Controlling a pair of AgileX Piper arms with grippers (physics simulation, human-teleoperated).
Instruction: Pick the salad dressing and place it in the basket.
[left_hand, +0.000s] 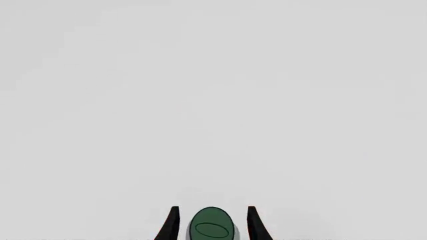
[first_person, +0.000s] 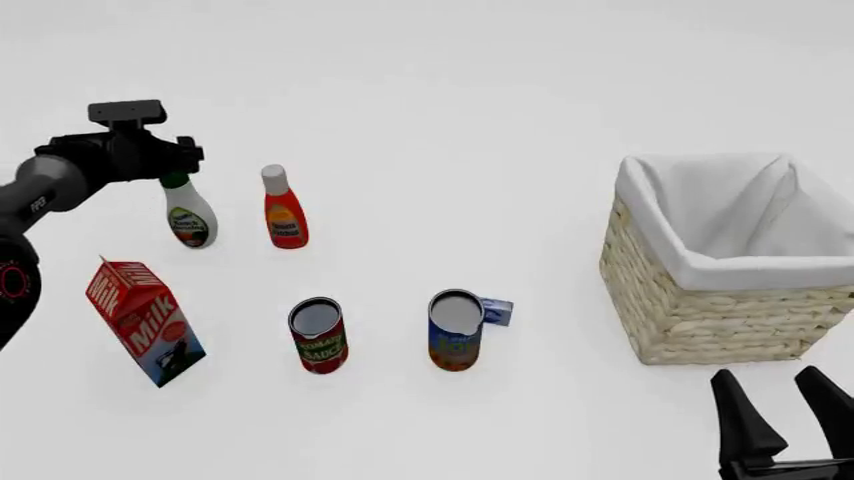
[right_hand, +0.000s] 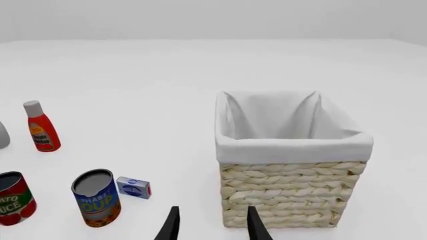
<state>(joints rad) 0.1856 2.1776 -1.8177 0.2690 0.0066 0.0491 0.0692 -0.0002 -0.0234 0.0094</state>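
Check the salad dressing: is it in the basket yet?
No. The salad dressing stands on the table, cap between the left gripper's fingers, far from the basket.

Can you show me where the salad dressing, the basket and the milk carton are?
salad dressing (first_person: 191, 222), front view, on its label.
basket (first_person: 694, 320), front view, on its woven front wall.
milk carton (first_person: 147, 320), front view, on its red printed side.
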